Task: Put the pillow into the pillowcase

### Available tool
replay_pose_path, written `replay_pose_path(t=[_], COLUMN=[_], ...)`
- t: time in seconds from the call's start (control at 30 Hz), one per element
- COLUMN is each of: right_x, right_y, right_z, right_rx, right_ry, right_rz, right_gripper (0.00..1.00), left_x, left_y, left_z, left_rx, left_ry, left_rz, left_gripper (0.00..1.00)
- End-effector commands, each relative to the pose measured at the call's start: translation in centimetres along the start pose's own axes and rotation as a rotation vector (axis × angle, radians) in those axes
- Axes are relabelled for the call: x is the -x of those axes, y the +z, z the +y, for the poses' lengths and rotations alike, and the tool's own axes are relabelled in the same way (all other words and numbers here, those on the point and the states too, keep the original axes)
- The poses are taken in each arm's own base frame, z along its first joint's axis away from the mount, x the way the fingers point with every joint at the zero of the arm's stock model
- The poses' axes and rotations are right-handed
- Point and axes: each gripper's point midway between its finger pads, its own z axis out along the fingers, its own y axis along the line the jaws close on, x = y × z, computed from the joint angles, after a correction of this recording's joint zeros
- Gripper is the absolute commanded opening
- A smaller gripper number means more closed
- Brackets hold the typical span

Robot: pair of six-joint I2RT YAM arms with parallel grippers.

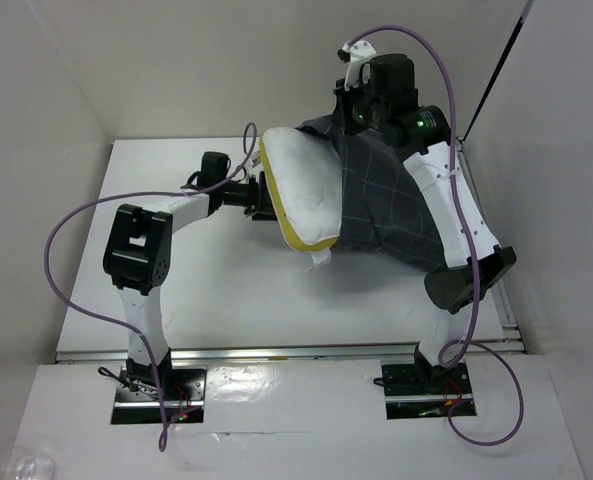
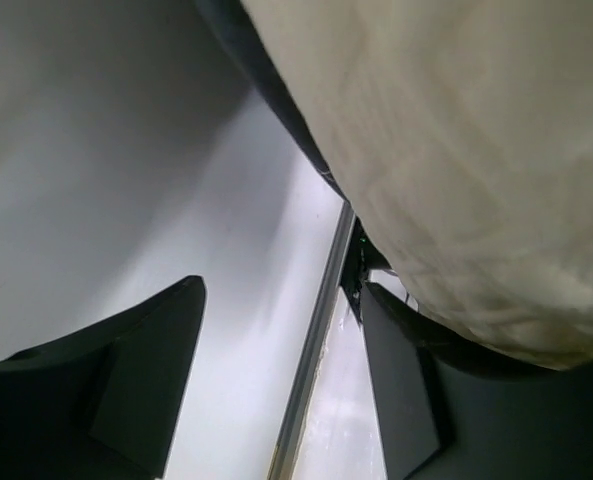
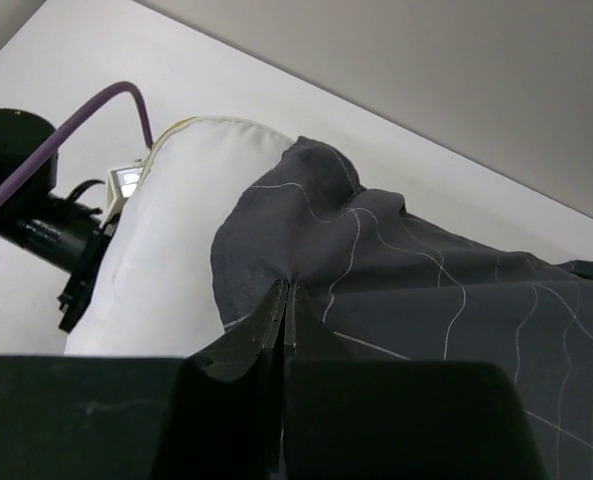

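Pillow [image 1: 298, 190], one only, is sitting partly inside the one pillowcase [image 1: 391, 205]. Its white quilted end is sticking out of the pillowcase mouth on the left side, with one yellow band [image 1: 276, 205] running round the exposed edge and one small white tag [image 1: 321, 258] hanging off the near corner just outside the pillowcase. Two arms are working, one gripper each. Right gripper [image 3: 286, 298] is pinching a fold of the pillowcase at its mouth edge, jaws pressed together on the dark checked fabric, holding that edge up at the far side of the pillowcase. Left gripper [image 2: 281, 300] is sitting just left of the pillowcase mouth against the pillow's exposed end, jaws standing apart. The pillow is lying over one finger [image 2: 401, 395] while the other finger [image 2: 146, 385] is touching nothing, so no clamp. Two purple cables [image 1: 51, 255] are looping, one off each arm, left and right of the pillowcase. One white table [image 1: 226, 300] is lying under the pillowcase.
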Motion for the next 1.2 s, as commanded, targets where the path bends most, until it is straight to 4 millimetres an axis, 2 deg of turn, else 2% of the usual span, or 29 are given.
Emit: replay_pose_path(t=[0.0,0.07,0.13,0.2,0.23,0.27,0.3,0.33,0.47,0.6,0.63,0.7,0.73,0.8,0.9,0.93,1.07,1.17], right_x=[8.7,9.7,11.3,11.8,13.0,13.5,13.2,13.9,14.9,15.3,15.3,15.0,14.9,14.0,12.4,12.0,10.4,10.1], right_y=[-5.6,-6.3,-7.7,-7.9,-9.2,-9.9,-9.7,-10.7,-12.3,-12.7,-12.7,-12.9,-13.2,-12.7,-12.3,-12.5,-12.4,-12.5], right_z=[-0.6,-1.1,-2.1,-2.7,-2.9,-2.8,-3.5,-3.4,-3.8,-3.5,-3.3,-2.8,-2.3,-1.6,-0.7,-0.1,2.2,3.5], right_rx=[-0.025,-0.058,-0.091,-0.112,-0.128,-0.129,-0.149,-0.153,-0.175,-0.164,-0.153,-0.126,-0.104,-0.058,-0.011,0.018,0.145,0.220], right_ry=[-0.027,-0.035,-0.036,-0.035,-0.036,-0.039,-0.034,-0.048,-0.050,-0.055,-0.058,-0.055,-0.034,-0.022,0.021,0.027,0.073,0.090], right_rz=[-0.294,-0.330,-0.387,-0.408,-0.453,-0.475,-0.464,-0.498,-0.554,-0.566,-0.567,-0.555,-0.557,-0.526,-0.477,-0.464,-0.402,-0.383], right_gripper=[0.00,0.00,0.00,0.00,0.00,0.00,0.00,0.00,0.00,0.00,0.00,0.00,0.00,0.00,0.00,0.00,0.00,0.00], left_x=[1.4,1.6,1.8,1.9,1.1,1.5,1.4,1.3,0.3,0.2,0.0,0.2,0.6,0.9,1.7,1.9,3.0,2.7], left_y=[-0.2,-0.3,-0.2,-0.2,0.2,0.3,0.2,0.6,2.6,4.8,5.3,6.4,7.1,7.9,9.0,8.9,9.7,10.4], left_z=[-6.3,-6.2,-7.3,-7.9,-7.7,-8.0,-8.5,-8.7,-10.5,-12.1,-11.7,-12.9,-12.9,-13.2,-12.4,-12.8,-11.7,-11.1], left_rx=[-0.126,-0.099,-0.120,-0.140,-0.157,-0.191,-0.214,-0.232,-0.324,-0.358,-0.358,-0.374,-0.365,-0.362,-0.336,-0.341,-0.305,-0.303], left_ry=[0.191,0.214,0.250,0.214,0.181,0.223,0.157,0.153,0.164,0.168,0.163,0.181,0.177,0.180,0.159,0.169,0.125,0.103], left_rz=[-0.001,-0.032,-0.046,-0.050,-0.033,-0.051,-0.044,-0.044,0.006,0.039,0.038,0.046,0.041,0.025,-0.017,-0.021,-0.061,-0.061], left_gripper=[0.79,0.80,0.80,0.81,0.81,0.85,0.89,0.90,0.94,0.94,0.94,0.92,0.92,0.90,0.87,0.87,0.87,0.88])
